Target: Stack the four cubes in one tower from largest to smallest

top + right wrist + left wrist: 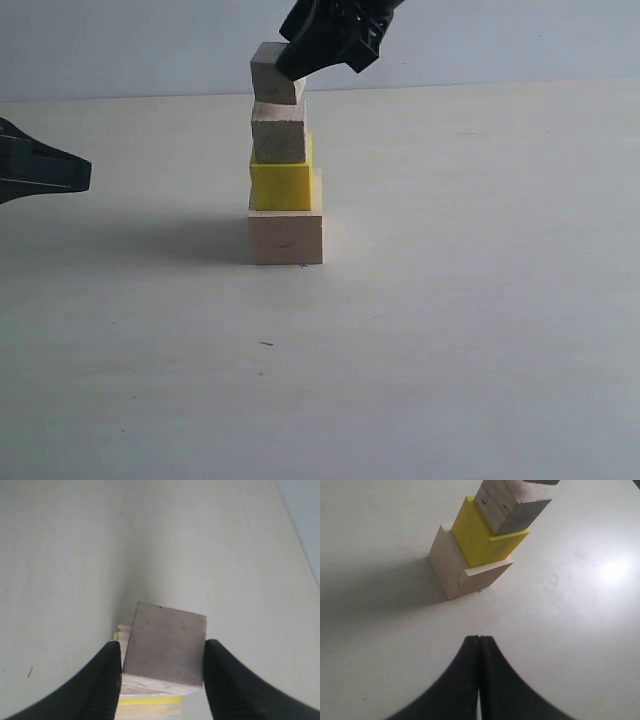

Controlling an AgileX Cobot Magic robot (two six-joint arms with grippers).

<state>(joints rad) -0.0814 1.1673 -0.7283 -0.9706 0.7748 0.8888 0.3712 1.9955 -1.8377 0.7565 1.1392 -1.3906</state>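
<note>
The tower stands mid-table: the large pale cube (285, 238) at the bottom, the yellow cube (281, 185) on it, then the small wooden cube (279, 132). The smallest cube (275, 72) hangs tilted at the top, one lower corner at or just over the small cube. My right gripper (305, 55) comes down from above and is shut on it. In the right wrist view the smallest cube (165, 642) fills the gap between the fingers of the right gripper (162, 652). My left gripper (45, 170) is shut and empty, far left of the tower.
In the left wrist view the tower's large cube (452, 570), yellow cube (477, 535) and small cube (507, 502) stand ahead of the shut left gripper (479, 639). The pale table (450, 330) runs back to a light wall.
</note>
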